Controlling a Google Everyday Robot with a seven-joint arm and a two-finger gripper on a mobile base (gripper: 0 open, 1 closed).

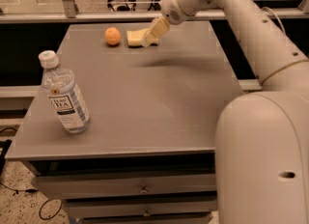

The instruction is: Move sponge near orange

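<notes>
The pale yellow sponge (135, 38) lies flat at the far side of the grey table (145, 107). The orange (112, 36) sits just left of it with a small gap between them. My gripper (150, 36) reaches down from the upper right. It overlaps the right part of the sponge in this view and hides that end. I cannot tell whether it touches the sponge.
A clear water bottle (64, 95) with a white cap stands at the front left of the table. My arm (251, 35) runs along the table's right side. A rail (96, 16) runs behind the table, and drawers (140, 189) are below its front edge.
</notes>
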